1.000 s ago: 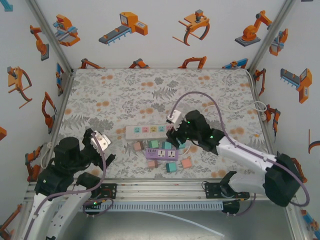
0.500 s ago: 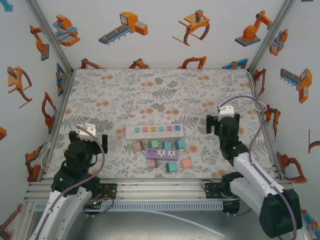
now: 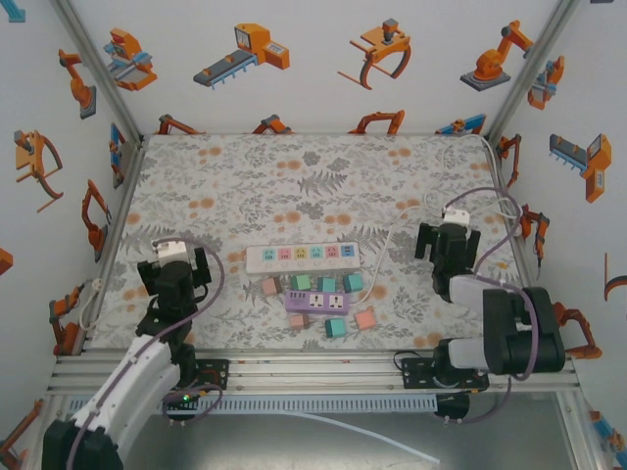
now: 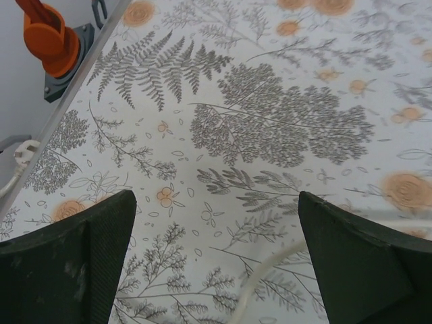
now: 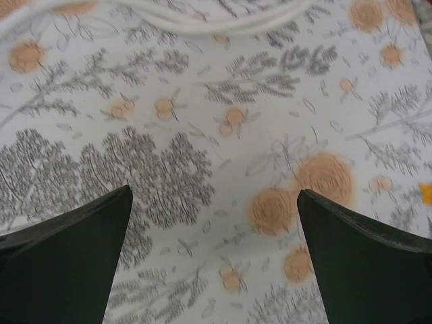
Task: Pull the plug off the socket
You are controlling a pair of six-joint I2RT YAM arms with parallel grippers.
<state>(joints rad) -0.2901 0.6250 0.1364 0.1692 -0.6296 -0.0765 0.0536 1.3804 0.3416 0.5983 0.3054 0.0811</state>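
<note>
Okay, left first. The left gripper [image 3: 174, 272] sat well back near the left edge of the floral mat [image 3: 245, 186]. Its jaws were wide and empty, and between its fingers [image 4: 67, 263] there was just mat pattern.

In the middle of the mat the white power strip [image 3: 302, 258] lay flat. The purple power strip [image 3: 317, 302] lay just in front of it. The coloured plugs [image 3: 327, 284] were scattered round the purple one, some touching its far edge and some a little apart. From overhead I couldn't tell whether any plug was seated in a socket or all were loose.

On the right, the right gripper [image 3: 446, 245] was well apart from both strips. It was spread wide and held nothing. A white cord [image 5: 223, 28] crossed the mat just beyond its fingers [image 5: 368, 263].

My read is that this was a pulled-back pose, with the pull either done or needing a fresh reach. To do it well:
- Keep the jaws wide on the way in.
- Steer the right arm clear of that cord so it doesn't drag the purple strip.
- If a plug was seated, come down square over it and pinch its flat sides.
- Pin the strip with the other arm.
- Pull straight along the prongs, with no twisting.
</note>
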